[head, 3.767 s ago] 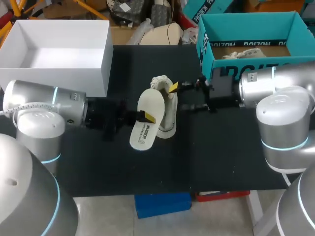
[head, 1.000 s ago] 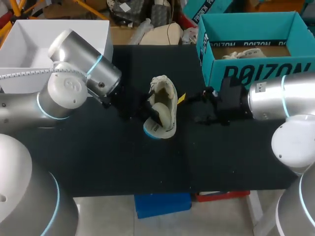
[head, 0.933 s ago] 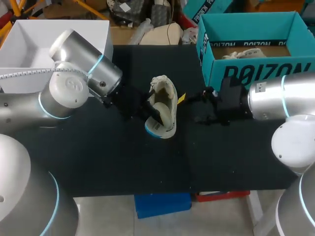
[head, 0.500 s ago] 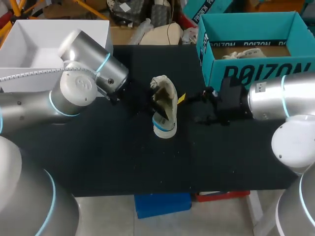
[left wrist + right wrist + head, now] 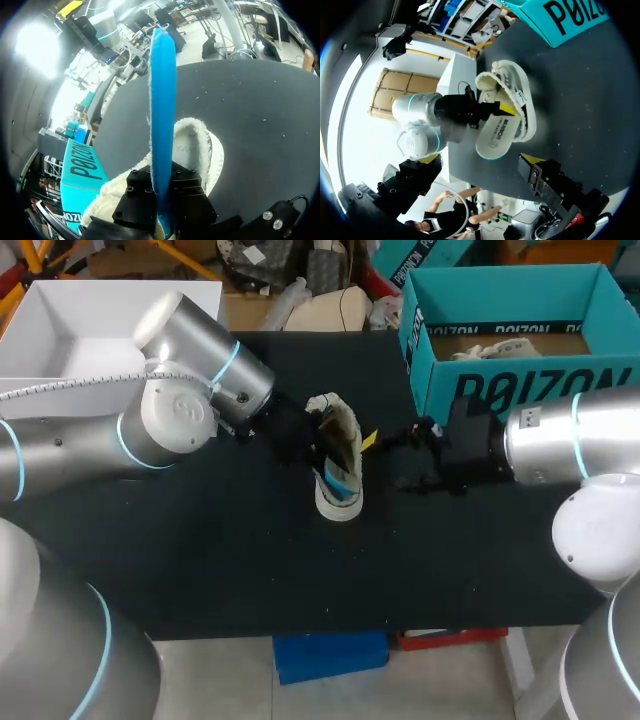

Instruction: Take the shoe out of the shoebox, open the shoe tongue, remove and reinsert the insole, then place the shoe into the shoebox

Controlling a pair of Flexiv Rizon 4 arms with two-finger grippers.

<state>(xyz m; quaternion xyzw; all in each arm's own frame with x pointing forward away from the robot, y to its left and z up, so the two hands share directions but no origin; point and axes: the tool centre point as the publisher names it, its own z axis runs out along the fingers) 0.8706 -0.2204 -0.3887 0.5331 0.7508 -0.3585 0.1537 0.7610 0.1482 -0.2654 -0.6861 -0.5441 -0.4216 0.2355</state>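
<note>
A cream shoe (image 5: 335,420) lies mid-table, tipped towards its side. My left gripper (image 5: 312,453) is shut on the insole (image 5: 340,486), which stands on edge with its blue underside showing. In the left wrist view the insole (image 5: 161,100) runs edge-on out from between the black fingers, with the shoe (image 5: 197,150) behind it. In the right wrist view the insole's (image 5: 495,136) white face leans into the shoe (image 5: 515,100); its heel end sticks out. My right gripper (image 5: 378,440) hangs open just right of the shoe, touching nothing; one yellow fingertip (image 5: 532,158) shows.
The teal shoebox (image 5: 520,380) stands at the back right, open, with the other shoe inside, close behind my right arm. A white open box (image 5: 205,350) sits at the back left beside my left arm. Bare black tabletop (image 5: 300,570) lies in front of the shoe.
My left arm has swung right and turned the insole from flat onto its edge, pressing it at the shoe, which tipped more upright. My right arm has moved a little.
</note>
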